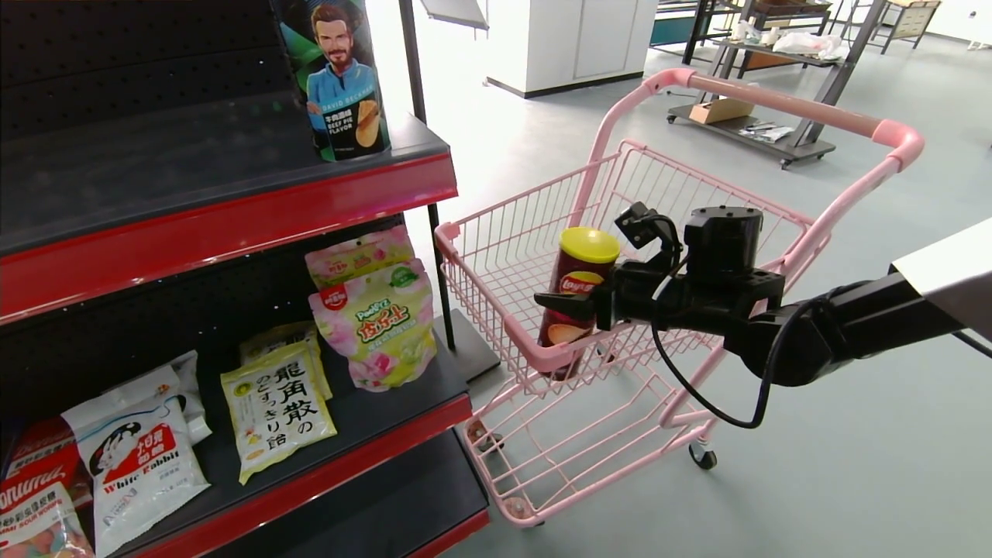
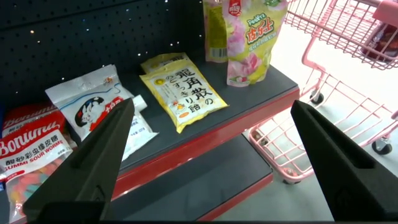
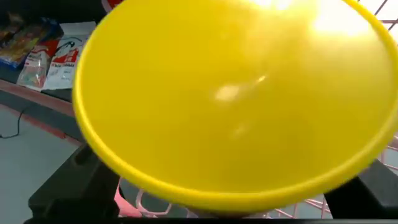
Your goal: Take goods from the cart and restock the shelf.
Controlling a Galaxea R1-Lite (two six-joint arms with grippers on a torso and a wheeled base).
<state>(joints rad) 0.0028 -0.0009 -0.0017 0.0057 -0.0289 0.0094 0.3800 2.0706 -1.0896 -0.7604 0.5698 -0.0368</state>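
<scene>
Item: chip can point(image 1: 577, 298), a tall cylinder in a dark red printed wrap, with a round, smooth, glossy yellow lid point(image 3: 236, 106). Your right hand point(image 1: 575, 306) is starting to close around it upright at mid-height. Its lower end sits below the hand, inside the pink wire cart point(image 1: 496, 256). Your left hand point(image 2: 211, 107) is spread wide and holds nothing. Beyond its fingers, soft candy bags point(image 2: 183, 93) lie on the black, red-edged shelf point(image 2: 261, 99).
</scene>
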